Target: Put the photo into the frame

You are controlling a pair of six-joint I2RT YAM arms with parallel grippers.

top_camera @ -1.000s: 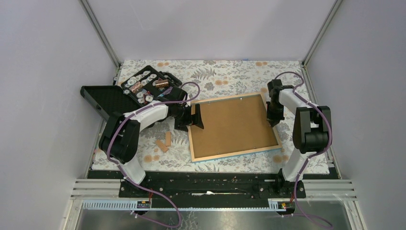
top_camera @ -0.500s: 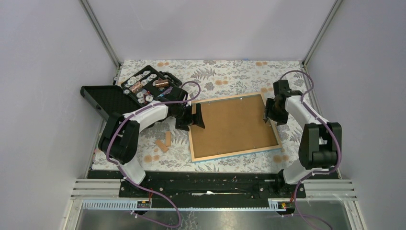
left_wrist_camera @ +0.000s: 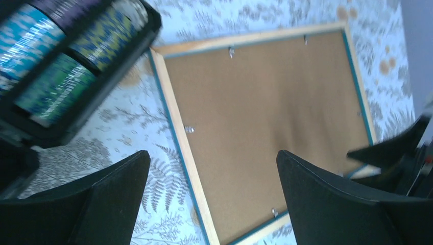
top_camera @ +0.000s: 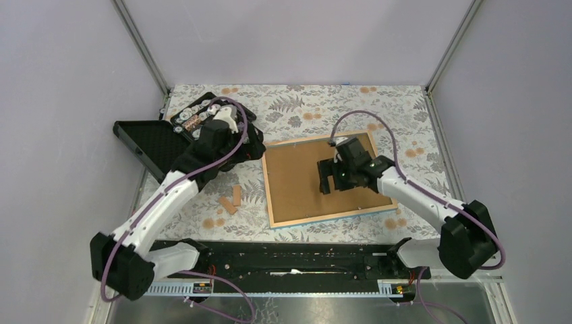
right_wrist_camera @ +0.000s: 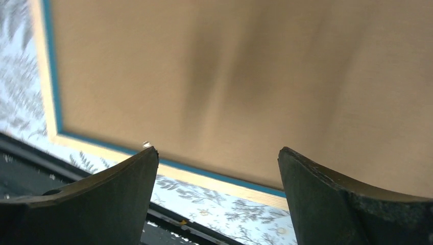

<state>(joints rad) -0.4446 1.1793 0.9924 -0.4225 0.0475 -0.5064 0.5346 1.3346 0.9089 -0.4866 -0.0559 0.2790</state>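
The frame (left_wrist_camera: 176, 127) lies back-up on the bench (top_camera: 303, 108), with the right hand (right_wrist_camera: 217, 151) released above its board (top_camera: 297, 185) and the left hand (left_wrist_camera: 213, 153) released left of it, over the case (top_camera: 202, 121).

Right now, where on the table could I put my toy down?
Bare cloth runs along the back, behind the frame, from the black case to the right wall. The left side is crowded: the case, two small tan blocks and the left arm.
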